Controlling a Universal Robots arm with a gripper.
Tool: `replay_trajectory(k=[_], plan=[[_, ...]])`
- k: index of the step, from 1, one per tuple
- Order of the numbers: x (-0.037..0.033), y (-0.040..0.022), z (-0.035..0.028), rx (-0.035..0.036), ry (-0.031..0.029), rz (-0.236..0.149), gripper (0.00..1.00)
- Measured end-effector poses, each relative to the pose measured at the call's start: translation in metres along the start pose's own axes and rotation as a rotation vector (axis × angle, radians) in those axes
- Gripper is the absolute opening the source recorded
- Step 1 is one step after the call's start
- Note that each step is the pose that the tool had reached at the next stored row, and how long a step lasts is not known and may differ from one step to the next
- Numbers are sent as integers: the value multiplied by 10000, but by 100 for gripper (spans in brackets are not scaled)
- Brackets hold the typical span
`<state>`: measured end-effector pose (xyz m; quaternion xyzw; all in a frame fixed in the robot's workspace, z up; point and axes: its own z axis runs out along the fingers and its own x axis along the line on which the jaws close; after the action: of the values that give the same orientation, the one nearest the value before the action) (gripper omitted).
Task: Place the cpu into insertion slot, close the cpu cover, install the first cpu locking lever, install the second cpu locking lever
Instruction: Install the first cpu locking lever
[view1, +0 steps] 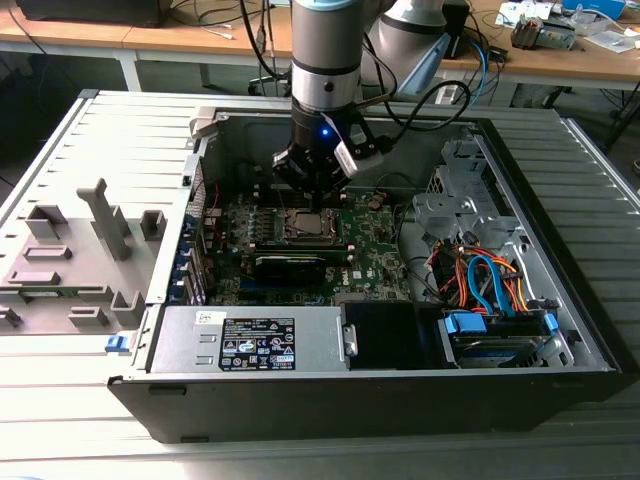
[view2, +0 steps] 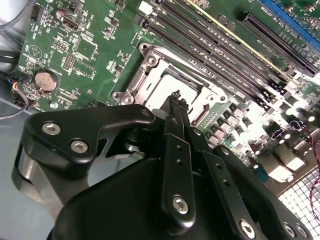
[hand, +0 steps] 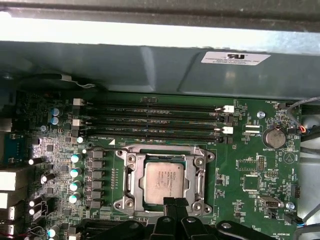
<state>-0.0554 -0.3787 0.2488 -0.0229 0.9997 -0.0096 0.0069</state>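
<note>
The cpu sits in the insertion slot, in the middle of the green motherboard. It is a small flat square with a dull silver-grey metal top, and some fine print is on it. In the first wrist view it lies level inside the square socket. The silver metal surround frames it on all sides, with round screws at the corners. The cpu cover appears as a thin silver frame lying flat around the chip, so the chip top shows through its large window. In the second wrist view the chip looks pale and shiny under the light.

The end effector hangs just above the socket. Its two thin black fingers are pressed together and carry nothing. The tip is very near the frame, but I cannot tell if it touches.

In the exterior view the arm stands upright over the open computer case, which lies on a grey surface. The black memory slots run along the far side of the socket.
</note>
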Motion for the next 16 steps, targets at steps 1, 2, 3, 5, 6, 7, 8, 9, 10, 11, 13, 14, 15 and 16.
replay_trajectory(k=[1, 2, 3, 5, 6, 7, 8, 9, 10, 11, 13, 14, 15, 16], plan=[[5, 1, 0, -1, 0, 0, 11], [12, 3, 0, 0, 0, 0, 11], [18, 6, -1, 0, 1, 1, 11], [28, 28, -1, 0, 0, 1, 11], [30, 38, -1, 0, 0, 0, 11], [31, 46, -1, 0, 0, 0, 11], [32, 54, -2, 0, 0, 0, 11], [33, 64, -2, 0, 0, 0, 11], [33, 74, -2, 0, -1, 0, 11], [35, 82, -2, -1, 0, 0, 11], [40, 98, -2, -1, 0, 0, 11], [43, 107, -2, -1, 0, 0, 11], [45, 116, -2, -1, 0, 1, 11], [45, 123, -3, 0, 0, 0, 11]])
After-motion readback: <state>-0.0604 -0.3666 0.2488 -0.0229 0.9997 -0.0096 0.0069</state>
